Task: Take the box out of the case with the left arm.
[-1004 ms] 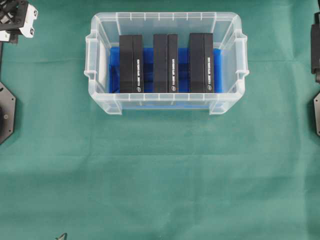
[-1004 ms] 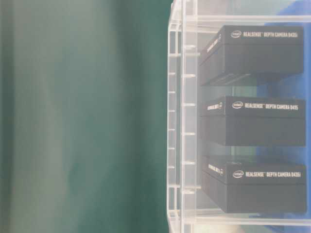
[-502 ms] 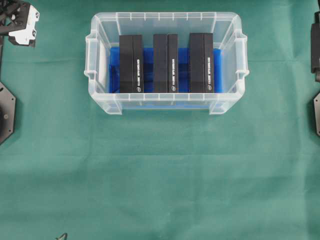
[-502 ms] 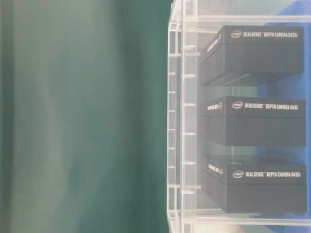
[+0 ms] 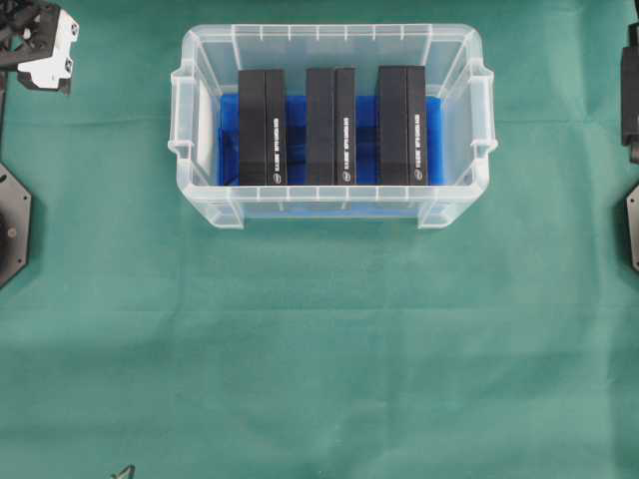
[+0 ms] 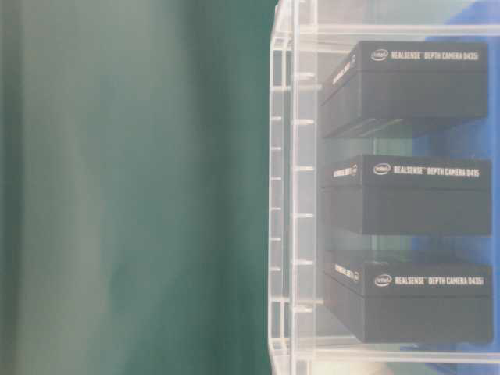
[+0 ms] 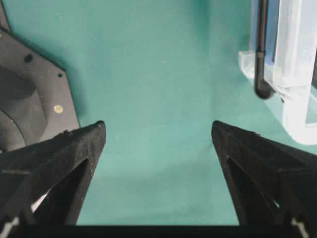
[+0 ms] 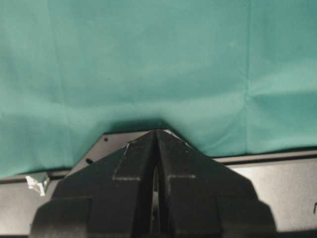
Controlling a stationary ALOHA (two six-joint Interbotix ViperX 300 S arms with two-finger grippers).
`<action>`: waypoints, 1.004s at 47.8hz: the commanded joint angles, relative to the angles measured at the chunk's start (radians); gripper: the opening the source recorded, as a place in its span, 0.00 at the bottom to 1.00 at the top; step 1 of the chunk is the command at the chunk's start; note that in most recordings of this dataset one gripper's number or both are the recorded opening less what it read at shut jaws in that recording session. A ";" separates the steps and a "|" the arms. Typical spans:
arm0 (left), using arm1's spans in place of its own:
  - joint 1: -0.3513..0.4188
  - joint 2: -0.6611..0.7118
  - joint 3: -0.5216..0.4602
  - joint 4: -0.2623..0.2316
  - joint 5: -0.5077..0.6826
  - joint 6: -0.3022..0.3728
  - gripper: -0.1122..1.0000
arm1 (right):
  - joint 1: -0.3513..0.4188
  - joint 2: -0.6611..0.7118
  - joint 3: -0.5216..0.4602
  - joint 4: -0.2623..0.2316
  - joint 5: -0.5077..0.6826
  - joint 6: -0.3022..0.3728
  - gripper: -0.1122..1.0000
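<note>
The left gripper (image 7: 158, 134), jaws wide and empty, hangs at the counter's far-left corner. The case (image 5: 200, 130) lies to its right; the leftmost box (image 5: 262, 126) is nearest, long axis running near-to-far.

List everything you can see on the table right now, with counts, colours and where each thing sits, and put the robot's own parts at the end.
case: one, clear plastic with a blue lining, at the top middle of the overhead view, on the cloth.
boxes: three, black with white lettering, on edge side by side inside the case, with gaps between them.
cloth: one, green, covering the table.
base plates: two, black, at the left and right edges of the overhead view.
left gripper: one, black with white fittings, open and empty, over bare cloth to the left of the case.
right gripper: one, black, shut and empty, over its own base plate at the right edge.
</note>
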 commanded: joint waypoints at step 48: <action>-0.212 0.348 -0.322 0.000 -0.055 -0.221 0.88 | 0.000 0.008 -0.020 0.000 0.009 0.006 0.11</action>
